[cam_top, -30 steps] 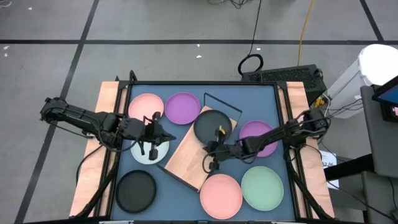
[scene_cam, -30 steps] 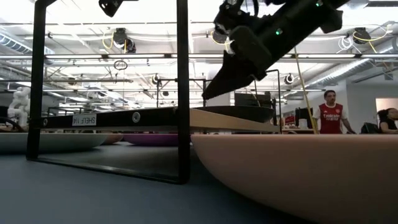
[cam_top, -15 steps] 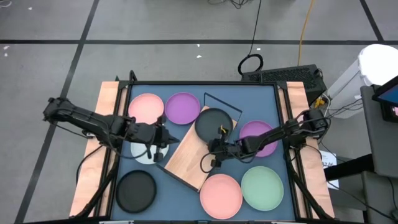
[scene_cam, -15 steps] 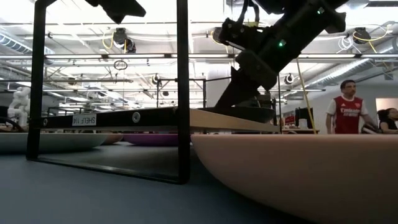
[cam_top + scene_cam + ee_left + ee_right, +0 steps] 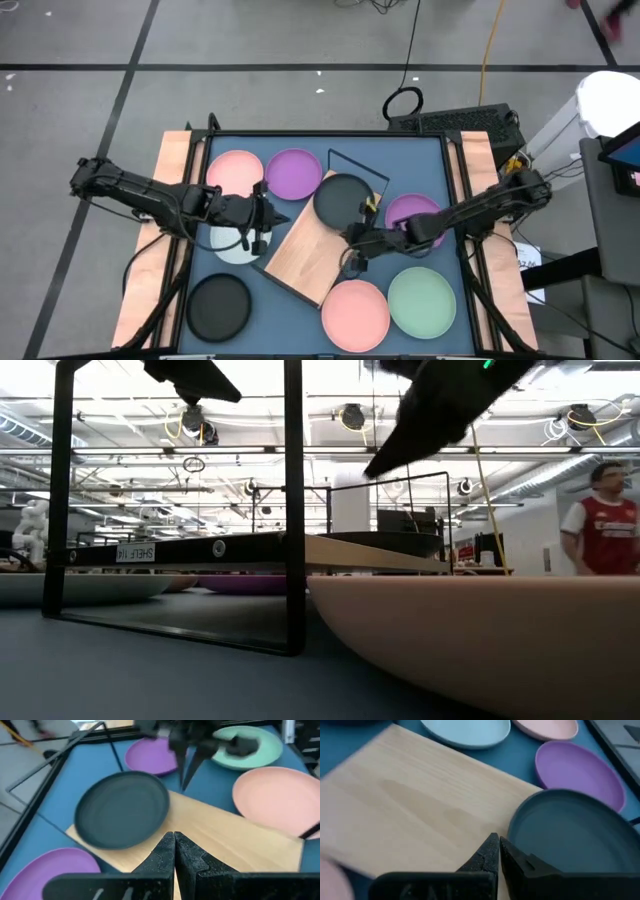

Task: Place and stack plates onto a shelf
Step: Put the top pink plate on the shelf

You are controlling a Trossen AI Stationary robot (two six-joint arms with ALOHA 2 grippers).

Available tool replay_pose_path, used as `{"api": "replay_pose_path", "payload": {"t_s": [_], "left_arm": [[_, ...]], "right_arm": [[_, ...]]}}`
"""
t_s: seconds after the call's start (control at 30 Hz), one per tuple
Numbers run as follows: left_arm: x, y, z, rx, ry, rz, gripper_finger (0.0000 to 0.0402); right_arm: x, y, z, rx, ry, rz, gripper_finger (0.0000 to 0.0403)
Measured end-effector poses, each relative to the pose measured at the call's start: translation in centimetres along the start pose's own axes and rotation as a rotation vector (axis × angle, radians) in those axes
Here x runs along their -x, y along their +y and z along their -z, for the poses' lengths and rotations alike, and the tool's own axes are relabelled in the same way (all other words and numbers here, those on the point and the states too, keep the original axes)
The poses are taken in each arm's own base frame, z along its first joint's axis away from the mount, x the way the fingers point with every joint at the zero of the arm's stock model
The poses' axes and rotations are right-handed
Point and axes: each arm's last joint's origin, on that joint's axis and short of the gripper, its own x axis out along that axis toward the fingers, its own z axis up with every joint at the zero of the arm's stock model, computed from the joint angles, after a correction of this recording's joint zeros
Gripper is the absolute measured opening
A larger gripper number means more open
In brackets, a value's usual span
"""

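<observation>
The wooden shelf (image 5: 308, 252) lies slantwise at mid-table on its black wire frame (image 5: 293, 510). One black plate (image 5: 342, 198) rests on the shelf's far end, also seen in the left wrist view (image 5: 122, 810) and the right wrist view (image 5: 570, 832). My left gripper (image 5: 262, 226) is shut and empty above the shelf's left edge (image 5: 174, 845). My right gripper (image 5: 355, 250) is shut and empty above the board, beside the black plate's near rim (image 5: 496, 845). On the table lie the other plates: pink (image 5: 234, 172), purple (image 5: 294, 173), purple (image 5: 418, 214), white-grey (image 5: 232, 246), black (image 5: 219, 305), pink (image 5: 355, 312), green (image 5: 422, 300).
The shelf's wire frame (image 5: 355, 168) juts out toward the far edge behind the black plate. The near pink plate (image 5: 480, 640) fills the low view's front. A person in a red shirt (image 5: 603, 530) stands in the room beyond the table.
My left gripper has come down a little, staying near the shelf's left edge. My right gripper has gone up from the black plate's rim and a little toward the right. The black plate has stayed on the shelf.
</observation>
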Motion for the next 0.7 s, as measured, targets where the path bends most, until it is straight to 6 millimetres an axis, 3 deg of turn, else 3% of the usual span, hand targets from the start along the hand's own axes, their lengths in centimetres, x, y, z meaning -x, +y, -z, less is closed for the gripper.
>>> {"api": "replay_pose_path", "payload": {"t_s": [0.37, 0.6, 0.7], "left_arm": [[0.4, 0.2, 0.7, 0.076, 0.065, -0.039, 0.0003], [0.5, 0.7, 1.4, 0.116, 0.121, -0.170, 0.0003], [0.5, 0.8, 1.7, 0.151, 0.144, -0.183, 0.0003]], "right_arm": [[7.7, -2.5, -1.5, -0.078, -0.095, -0.175, 0.0000], [8.0, -2.5, 1.1, -0.057, -0.071, -0.192, 0.0000], [8.0, -2.5, 0.9, -0.081, -0.117, -0.201, 0.0000]]}}
